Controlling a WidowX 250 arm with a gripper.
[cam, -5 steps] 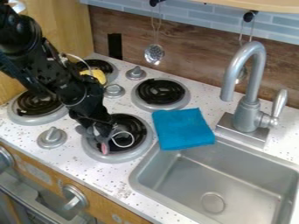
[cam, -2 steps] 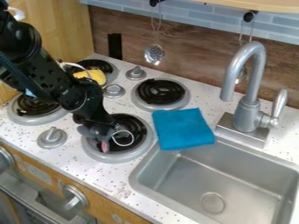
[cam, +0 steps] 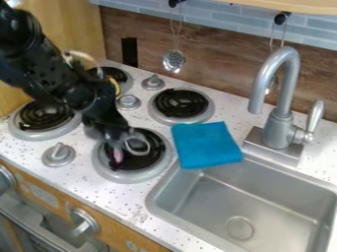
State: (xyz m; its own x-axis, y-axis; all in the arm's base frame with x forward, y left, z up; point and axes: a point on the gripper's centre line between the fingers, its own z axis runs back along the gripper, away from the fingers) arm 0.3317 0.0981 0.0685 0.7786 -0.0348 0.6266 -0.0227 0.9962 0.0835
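1. Hanging over the front right burner (cam: 133, 178) in the camera view, the black gripper (cam: 119, 143) points down and is blurred. I cannot tell how far open it is, or whether it has hold of anything.
2. At its tip, low over the burner's dark coil, are a pink piece (cam: 118, 155) and, just right of it, a thin pale loop (cam: 148, 147). A grey rounded thing (cam: 93, 132) is beside the gripper, on its left. Whether these three are parts of one thing is too blurred to tell.
3. Right of that burner, a folded blue cloth (cam: 207, 145) lies flat on the speckled counter (cam: 125, 198), near the corner of the metal sink (cam: 247, 196).
4. A grey knob (cam: 59, 154) is left of the burner; the back right burner (cam: 181, 119) is behind it. Farther back, a sliver of something yellow (cam: 117, 89) shows beside the arm.
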